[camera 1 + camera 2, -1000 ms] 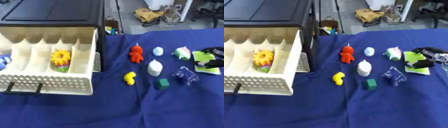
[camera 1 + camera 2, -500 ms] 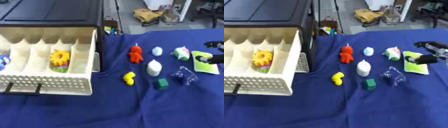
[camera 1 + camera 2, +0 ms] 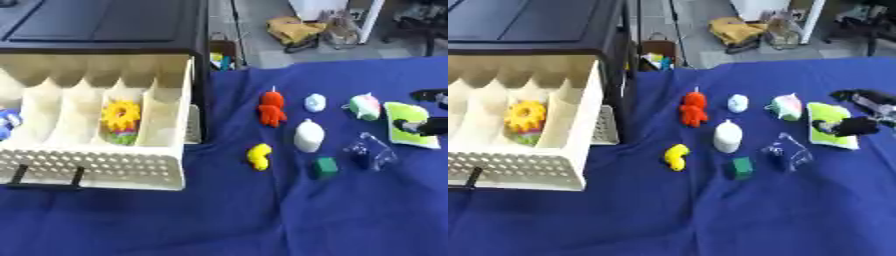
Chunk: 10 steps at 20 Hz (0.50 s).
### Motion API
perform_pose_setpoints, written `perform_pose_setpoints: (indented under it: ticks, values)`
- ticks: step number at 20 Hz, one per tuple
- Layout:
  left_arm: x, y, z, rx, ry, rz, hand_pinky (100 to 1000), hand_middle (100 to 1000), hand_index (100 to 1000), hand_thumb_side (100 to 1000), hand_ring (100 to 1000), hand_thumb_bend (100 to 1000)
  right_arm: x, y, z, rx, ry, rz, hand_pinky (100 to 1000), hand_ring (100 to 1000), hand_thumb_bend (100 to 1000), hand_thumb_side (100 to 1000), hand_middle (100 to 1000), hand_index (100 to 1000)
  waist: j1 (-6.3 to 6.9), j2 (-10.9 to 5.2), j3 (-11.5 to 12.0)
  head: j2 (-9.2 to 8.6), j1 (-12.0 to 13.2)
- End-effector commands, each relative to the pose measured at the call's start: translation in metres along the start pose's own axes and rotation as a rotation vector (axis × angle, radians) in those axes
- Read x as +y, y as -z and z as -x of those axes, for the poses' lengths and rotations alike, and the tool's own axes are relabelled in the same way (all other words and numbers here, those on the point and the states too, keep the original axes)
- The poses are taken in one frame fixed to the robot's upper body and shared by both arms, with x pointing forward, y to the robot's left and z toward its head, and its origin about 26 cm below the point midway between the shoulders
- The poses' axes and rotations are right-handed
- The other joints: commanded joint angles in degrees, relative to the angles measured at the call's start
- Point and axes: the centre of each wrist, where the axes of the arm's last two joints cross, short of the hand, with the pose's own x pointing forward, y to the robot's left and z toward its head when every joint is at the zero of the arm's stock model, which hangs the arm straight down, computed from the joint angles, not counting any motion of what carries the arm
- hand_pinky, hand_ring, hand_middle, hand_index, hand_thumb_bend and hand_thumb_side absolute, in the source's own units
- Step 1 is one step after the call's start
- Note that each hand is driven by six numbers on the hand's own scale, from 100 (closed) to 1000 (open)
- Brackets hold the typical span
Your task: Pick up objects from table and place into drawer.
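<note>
Right hand (image 3: 857, 116) sits at the lime-green card (image 3: 831, 132), right of the open drawer (image 3: 96, 130), one finger touching it; grip unclear, can't tell.

Grey floor (image 3: 262, 47) beyond the blue-covered table (image 3: 262, 215).

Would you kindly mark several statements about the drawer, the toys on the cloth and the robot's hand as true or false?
1. The drawer stands open. True.
2. The yellow gear toy lies on the blue cloth. False: it sits in a drawer compartment.
3. The right hand is over the lime-green card. True.
4. The red figure lies nearer the camera than the green cube. False: it lies farther.
5. The yellow banana-shaped toy is inside the drawer. False: it lies on the cloth.
</note>
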Motion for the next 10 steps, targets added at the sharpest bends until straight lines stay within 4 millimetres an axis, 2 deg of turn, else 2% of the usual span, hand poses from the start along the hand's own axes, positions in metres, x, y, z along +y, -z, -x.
perform_pose_setpoints:
  ticks: [1, 10]
  values:
    - [0.000, 0.007, -0.003, -0.023, -0.001, 0.016, 440, 580, 790, 963, 681, 178, -0.013, -0.008, 0.005, -0.006, -0.006, 0.029, 943, 1000, 410, 564, 926, 1000, -0.14, -0.72, 0.04, -0.63, 0.15]
    - [-0.001, 0.007, -0.003, -0.021, -0.003, 0.017, 440, 581, 791, 964, 682, 180, -0.006, -0.008, 0.015, -0.021, 0.015, 0.030, 943, 1000, 399, 545, 919, 1000, 0.10, -0.71, 0.27, -0.99, -0.04]
